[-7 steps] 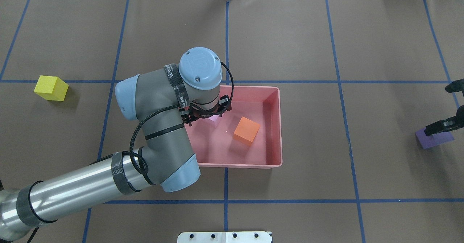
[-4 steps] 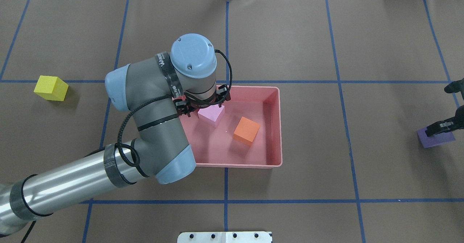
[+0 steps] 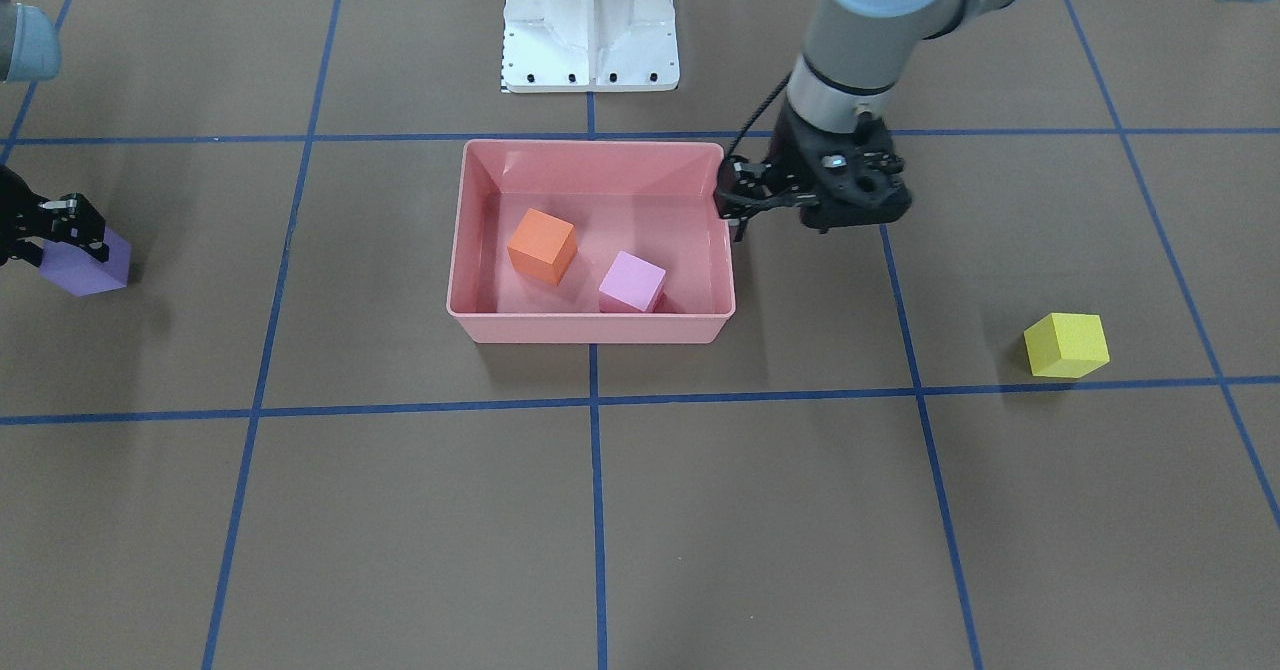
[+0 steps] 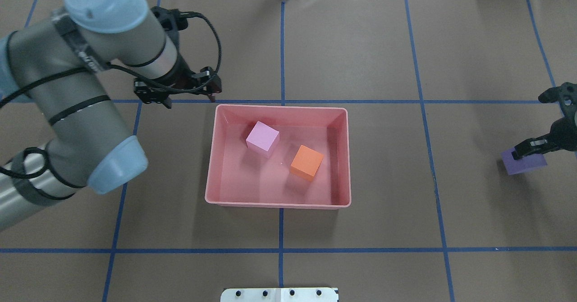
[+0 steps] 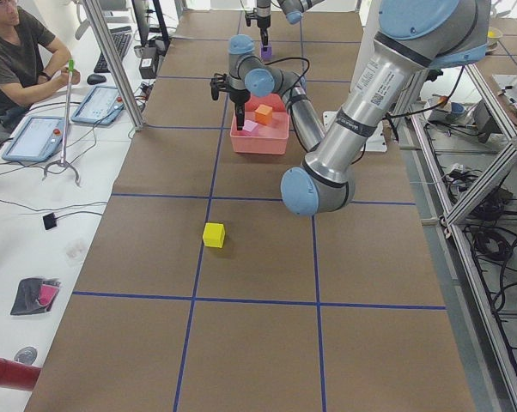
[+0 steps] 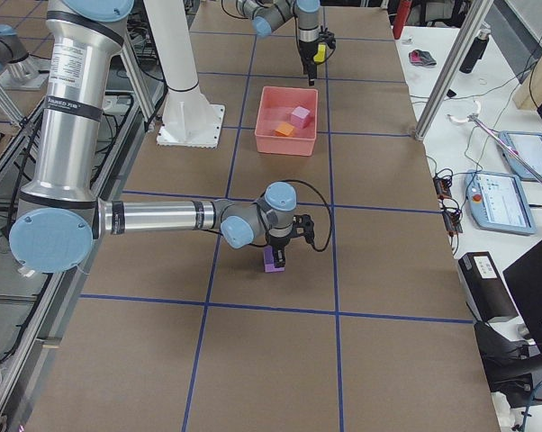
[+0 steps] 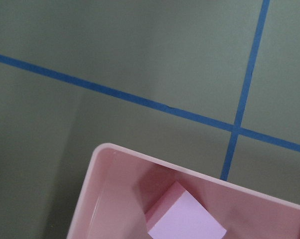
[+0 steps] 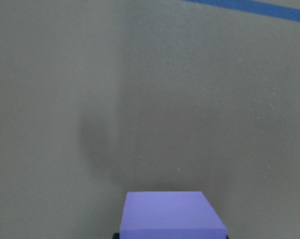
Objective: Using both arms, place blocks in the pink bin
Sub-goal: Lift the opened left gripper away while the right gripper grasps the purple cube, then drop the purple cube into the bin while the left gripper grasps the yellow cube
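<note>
The pink bin (image 4: 279,108) sits mid-table and holds the light pink-lilac block (image 4: 262,139) and the orange block (image 4: 306,162). My left gripper (image 4: 189,100) is open and empty, raised over the table just outside the bin's far left corner. The left wrist view shows that corner (image 7: 105,149) with the lilac block (image 7: 185,219) below. The yellow block (image 3: 1067,345) lies alone on the table, hidden behind my left arm in the overhead view. My right gripper (image 4: 531,150) is shut on the dark purple block (image 4: 523,163), far right of the bin; the block also shows in the right wrist view (image 8: 172,214).
The white base pedestal (image 3: 590,20) stands at the robot's edge of the table. Blue tape lines (image 4: 282,45) grid the brown table cover. An operator (image 5: 18,51) sits at a side table with tablets, beyond the table's far edge.
My left gripper let go of the lilac block in the bin, rose and swung out to the bin's far left. My right gripper moved the purple block a little toward the bin.
</note>
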Controlling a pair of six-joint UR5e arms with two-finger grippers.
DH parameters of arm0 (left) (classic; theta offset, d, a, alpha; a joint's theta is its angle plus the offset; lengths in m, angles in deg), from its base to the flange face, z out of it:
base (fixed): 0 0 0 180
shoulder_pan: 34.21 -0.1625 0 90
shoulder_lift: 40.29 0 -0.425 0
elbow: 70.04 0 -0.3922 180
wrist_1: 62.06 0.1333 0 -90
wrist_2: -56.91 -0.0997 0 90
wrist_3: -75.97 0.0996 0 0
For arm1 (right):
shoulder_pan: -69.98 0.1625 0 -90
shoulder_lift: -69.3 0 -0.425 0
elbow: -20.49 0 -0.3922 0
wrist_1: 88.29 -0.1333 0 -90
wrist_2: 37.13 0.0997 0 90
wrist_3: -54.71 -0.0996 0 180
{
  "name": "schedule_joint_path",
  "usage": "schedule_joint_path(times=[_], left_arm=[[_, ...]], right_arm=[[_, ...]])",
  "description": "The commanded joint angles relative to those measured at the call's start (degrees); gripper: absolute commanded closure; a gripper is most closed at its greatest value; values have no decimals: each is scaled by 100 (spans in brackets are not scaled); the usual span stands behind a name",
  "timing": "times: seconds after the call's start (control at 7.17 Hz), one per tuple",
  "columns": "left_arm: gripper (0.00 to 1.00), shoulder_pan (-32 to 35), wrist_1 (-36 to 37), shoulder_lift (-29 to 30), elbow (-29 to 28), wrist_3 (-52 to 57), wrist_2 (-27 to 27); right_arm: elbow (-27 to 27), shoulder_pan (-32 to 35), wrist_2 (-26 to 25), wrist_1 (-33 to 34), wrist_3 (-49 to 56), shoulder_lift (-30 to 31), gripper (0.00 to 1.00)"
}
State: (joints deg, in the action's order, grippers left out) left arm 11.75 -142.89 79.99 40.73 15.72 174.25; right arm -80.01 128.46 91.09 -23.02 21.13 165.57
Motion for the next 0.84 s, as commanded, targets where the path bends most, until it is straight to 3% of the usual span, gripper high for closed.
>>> schedule_joint_path(times=[0.0, 0.14, 0.42, 0.7], left_arm=[[1, 910, -64, -1249, 218, 2314, 78], [1, 1393, -125, -1296, -349, 3204, 86], [0, 1556, -1621, -1288, -1641, 3310, 95], [0, 1731, -1944, -1270, -2251, 3676, 227]], right_arm=[[-274, -3, 45, 790, -637, -825, 100], [-624, -12, 46, 1482, -963, -1230, 100], [-1232, -536, 107, 2478, -2354, -2264, 100], [-1199, -1239, -189, 3016, -3816, -3618, 100]])
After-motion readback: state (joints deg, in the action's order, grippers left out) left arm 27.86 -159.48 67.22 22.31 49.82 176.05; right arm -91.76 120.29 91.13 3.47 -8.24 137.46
